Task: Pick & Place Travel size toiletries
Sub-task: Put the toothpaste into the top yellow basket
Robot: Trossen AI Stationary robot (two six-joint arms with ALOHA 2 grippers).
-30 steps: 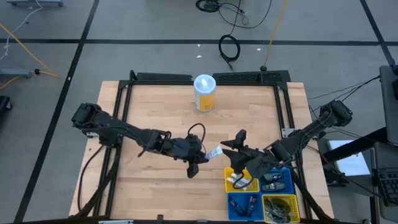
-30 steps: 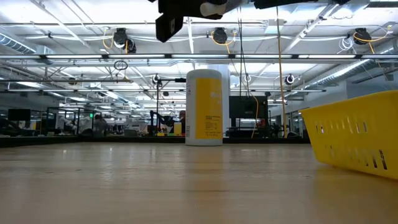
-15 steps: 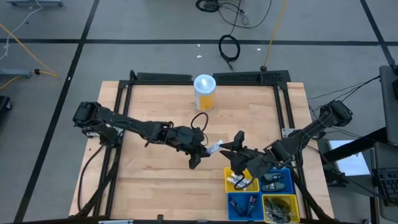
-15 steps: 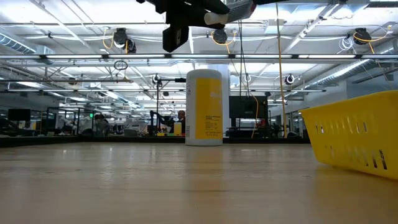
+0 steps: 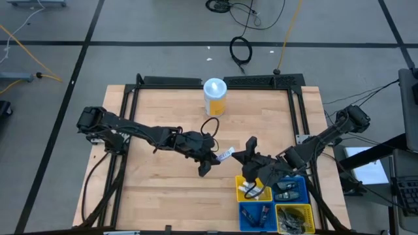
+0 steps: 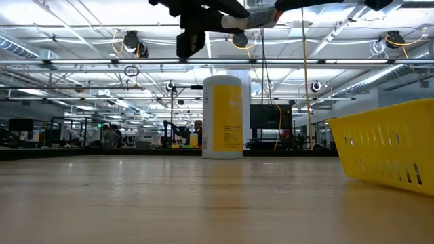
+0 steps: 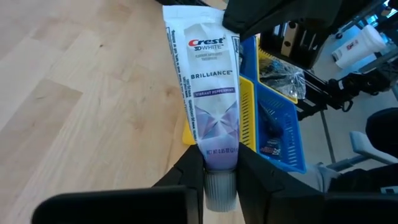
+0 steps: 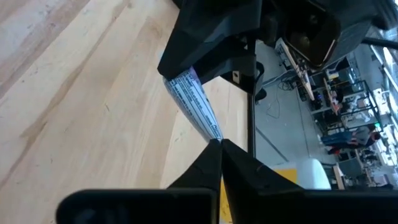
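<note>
A: Handover, by the look of it. The toothpaste tube hangs in the air above the worktop, just beside the yellow bin, and both arms have it at once.

B: Who has which end?

A: The left gripper has its jaws closed on the cap end. The right gripper has its jaws shut on the flat crimped end, right at the edge.

B: That edge grip looks thin.

A: I judge it the weak point. Only the tip of the crimp sits between those jaws, so the tube could swing or slip once it hangs from there alone.

B: So how should the pass go?

A: Left should open slowly and draw straight back along the tube, no twisting. Right should hold still until left is clear, then carry the tube the short way over the yellow bin, where other small tubes already lie, and lower it before letting go.

B: And the blue bins beside the yellow bin?

A: Not for this one, I think.
</note>
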